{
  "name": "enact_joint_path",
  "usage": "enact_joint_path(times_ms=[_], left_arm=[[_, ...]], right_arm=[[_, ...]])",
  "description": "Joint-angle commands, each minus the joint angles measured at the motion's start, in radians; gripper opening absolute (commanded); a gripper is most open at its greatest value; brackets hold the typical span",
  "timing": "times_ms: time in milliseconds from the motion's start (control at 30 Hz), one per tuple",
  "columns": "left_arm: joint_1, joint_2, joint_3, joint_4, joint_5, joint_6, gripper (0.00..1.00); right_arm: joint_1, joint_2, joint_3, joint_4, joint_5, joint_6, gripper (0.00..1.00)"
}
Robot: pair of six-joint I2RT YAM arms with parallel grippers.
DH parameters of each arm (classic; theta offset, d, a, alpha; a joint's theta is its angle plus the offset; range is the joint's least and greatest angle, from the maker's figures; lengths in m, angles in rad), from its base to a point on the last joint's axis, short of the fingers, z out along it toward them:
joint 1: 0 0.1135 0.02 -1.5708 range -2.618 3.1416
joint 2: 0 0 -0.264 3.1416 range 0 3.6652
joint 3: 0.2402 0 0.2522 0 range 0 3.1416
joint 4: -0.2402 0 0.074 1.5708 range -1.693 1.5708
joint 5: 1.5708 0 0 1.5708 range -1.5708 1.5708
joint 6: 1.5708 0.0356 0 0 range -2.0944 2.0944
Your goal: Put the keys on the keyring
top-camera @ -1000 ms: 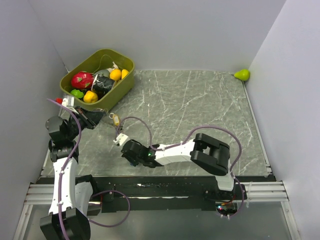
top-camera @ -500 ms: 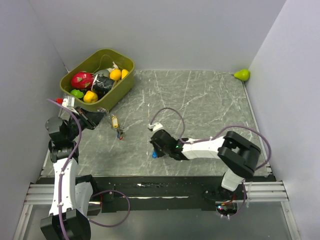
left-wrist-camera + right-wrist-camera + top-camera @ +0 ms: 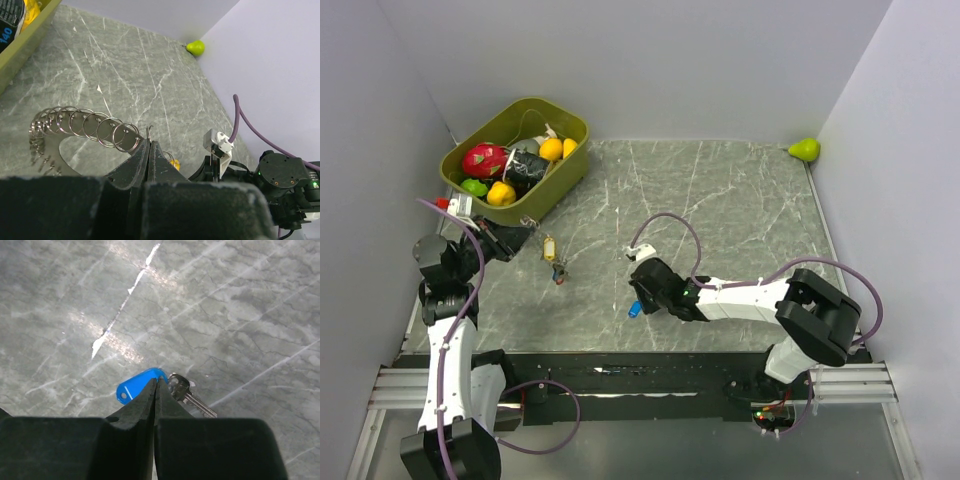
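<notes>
Holding the keyring: the left tool (image 3: 149,146) is pressed together on one end of the keyring (image 3: 85,125). The keyring is a curved run of linked silvery rings arcing out to the left of the fingertips. A grip at the end leaves the rest of the loop free to take a key.
Keyring place: near left of the tabletop (image 3: 740,220), just beside the olive bin (image 3: 563,183) of fruit toys, and seemingly lifted, judging by the shadow under it.
Blue-tagged key: the right tool (image 3: 155,382) pinches the blue-tagged key (image 3: 131,388) by its plastic tag. This leaves the metal blade (image 3: 186,394) sticking out clear to the right.
Blue key place: near middle of the tabletop, well apart from the keyring.
Yellow-tagged key: the yellow-tagged key (image 3: 549,246) sits just right of the left tool. I cannot tell whether it is already threaded.
Step in hand: probably carrying the blue key right, away from the held ring.
Next move calls for: lining up the key's small hole with a thin ring end.
Risk: the tag may twist in the pinch.
</notes>
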Motion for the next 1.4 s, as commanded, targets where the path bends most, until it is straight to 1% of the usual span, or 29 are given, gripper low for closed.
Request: enact_joint_path(times_ms=[0, 33, 67, 133, 167, 333, 367, 467, 733, 833, 1000, 1033, 1067, 1133, 1300, 1367], left_arm=[[-0.004, -0.02, 0.003, 0.081, 0.029, -0.006, 0.01], [-0.006, -0.017, 0.001, 0.082, 0.031, -0.008, 0.01], [-0.004, -0.017, 0.001, 0.089, 0.031, -0.012, 0.01], [-0.004, -0.016, -0.002, 0.093, 0.034, -0.017, 0.01], [-0.006, -0.016, -0.002, 0.095, 0.035, -0.016, 0.01], [-0.007, -0.012, -0.003, 0.098, 0.035, -0.017, 0.01], [-0.006, -0.012, -0.003, 0.101, 0.035, -0.02, 0.01], [-0.006, -0.011, -0.005, 0.102, 0.037, -0.022, 0.01], [-0.008, -0.009, -0.006, 0.101, 0.041, -0.023, 0.01], [-0.011, -0.011, -0.008, 0.102, 0.041, -0.025, 0.01], [-0.011, -0.009, -0.009, 0.102, 0.041, -0.025, 0.01], [-0.012, -0.009, -0.009, 0.105, 0.043, -0.026, 0.01], [-0.012, -0.009, -0.009, 0.107, 0.044, -0.026, 0.01], [-0.014, -0.009, -0.008, 0.104, 0.043, -0.023, 0.01], [-0.017, -0.011, -0.008, 0.101, 0.044, -0.02, 0.01], [-0.017, -0.012, -0.008, 0.098, 0.044, -0.02, 0.01]], right_arm=[[0.003, -0.038, 0.013, -0.041, 0.062, -0.016, 0.14], [0.003, -0.041, 0.013, -0.042, 0.067, -0.02, 0.16], [0.001, -0.045, 0.01, -0.045, 0.067, -0.03, 0.23], [0.003, -0.063, 0.004, -0.038, 0.066, -0.039, 0.31], [0.004, -0.072, -0.008, -0.026, 0.063, -0.043, 0.36], [0.006, -0.118, -0.043, 0.022, 0.039, -0.057, 0.49], [0.006, -0.12, -0.046, 0.024, 0.042, -0.062, 0.53], [0.006, -0.094, -0.031, 0.019, 0.046, -0.073, 0.57], [0.024, 0.014, 0.032, 0.002, 0.018, -0.094, 0.56], [0.027, 0.027, 0.044, 0.002, 0.021, -0.096, 0.5], [0.026, 0.032, 0.053, 0.002, 0.024, -0.096, 0.43], [0.029, 0.035, 0.055, 0.002, 0.023, -0.096, 0.38], [0.026, 0.04, 0.056, 0.002, 0.024, -0.097, 0.36], [0.027, 0.049, 0.067, 0.002, 0.027, -0.1, 0.34], [0.029, 0.077, 0.091, -0.036, 0.03, -0.099, 0.33], [0.03, 0.069, 0.085, -0.033, 0.027, -0.1, 0.35]])
